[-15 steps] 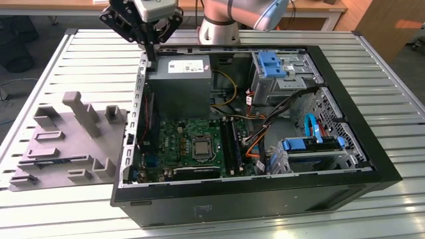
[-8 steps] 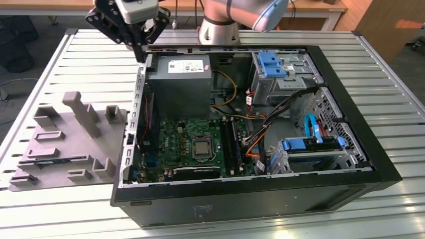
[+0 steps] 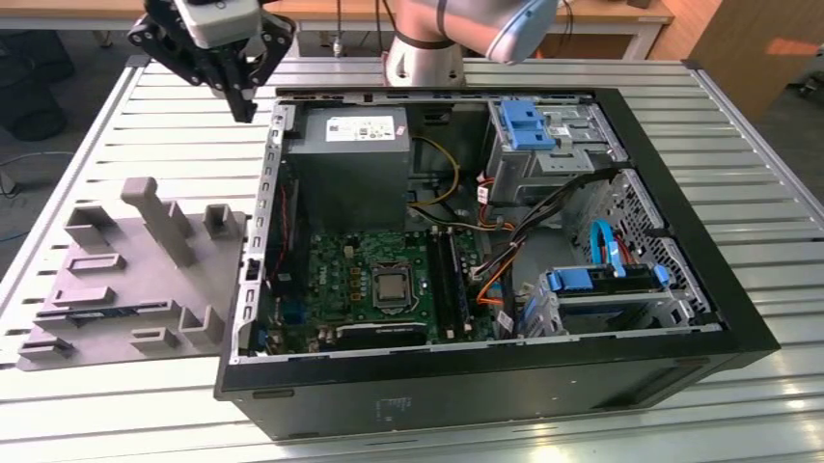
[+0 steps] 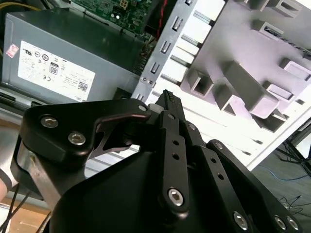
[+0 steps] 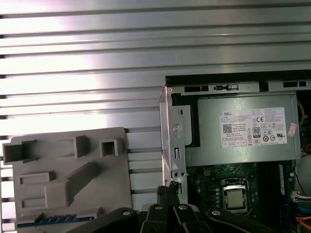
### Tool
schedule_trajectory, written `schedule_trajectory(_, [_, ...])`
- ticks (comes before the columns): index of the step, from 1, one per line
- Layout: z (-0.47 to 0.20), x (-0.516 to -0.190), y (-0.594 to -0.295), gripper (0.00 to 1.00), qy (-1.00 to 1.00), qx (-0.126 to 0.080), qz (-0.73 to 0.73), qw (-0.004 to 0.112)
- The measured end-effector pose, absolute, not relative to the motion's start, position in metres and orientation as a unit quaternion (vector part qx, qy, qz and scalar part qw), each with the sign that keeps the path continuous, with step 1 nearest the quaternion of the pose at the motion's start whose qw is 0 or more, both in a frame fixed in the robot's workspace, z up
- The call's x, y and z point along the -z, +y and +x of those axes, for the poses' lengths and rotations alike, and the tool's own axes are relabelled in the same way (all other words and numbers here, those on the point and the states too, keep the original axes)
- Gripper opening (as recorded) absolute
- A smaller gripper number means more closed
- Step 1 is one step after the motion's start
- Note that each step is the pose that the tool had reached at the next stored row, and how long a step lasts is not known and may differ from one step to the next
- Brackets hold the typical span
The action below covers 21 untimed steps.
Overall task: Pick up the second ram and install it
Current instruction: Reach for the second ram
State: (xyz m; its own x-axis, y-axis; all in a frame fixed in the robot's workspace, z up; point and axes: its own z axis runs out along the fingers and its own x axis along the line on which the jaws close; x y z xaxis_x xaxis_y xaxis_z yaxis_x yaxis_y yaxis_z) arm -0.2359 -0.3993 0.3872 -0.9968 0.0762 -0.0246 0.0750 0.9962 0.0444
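The black metal gripper [image 3: 241, 108] hangs over the slatted silver metal table [image 3: 721, 125], just outside a far corner of the open black desktop computer case [image 3: 515, 386], towards the exterior view's left. Its fingers are pressed together to a point, and nothing is held between them.

The second ram [image 3: 110, 312], a long, thin dark stick with a blue edge, lies flat in a slot of the grey plastic tray [image 3: 135, 289]. It sits at the end of the tray farthest from the gripper, well apart from it. The tray rests on the table beside the case and carries several upright blocks.

The plainest writing is on the white rectangular label [image 5: 255, 127] stuck to the grey metal power supply box [image 3: 342, 164]. It bears lines of black print, a square code and a row of round marks, with a small pink sticker at one edge. Next to the box lies the square green motherboard [image 3: 347, 270] with a silver processor [image 3: 388, 285] in its middle. Blue plastic drive brackets [image 3: 528, 125] and a blue cable [image 3: 605, 251] stand on the case's other side.

Beyond the table are a wooden desk [image 3: 618, 10] and dark floor.
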Motion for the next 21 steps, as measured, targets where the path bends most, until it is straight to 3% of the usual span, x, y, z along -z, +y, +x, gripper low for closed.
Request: schedule_trajectory(21, [-0.289, -0.383, -0.407, 0.11, 0.999, -0.022, 0.038, 0.013])
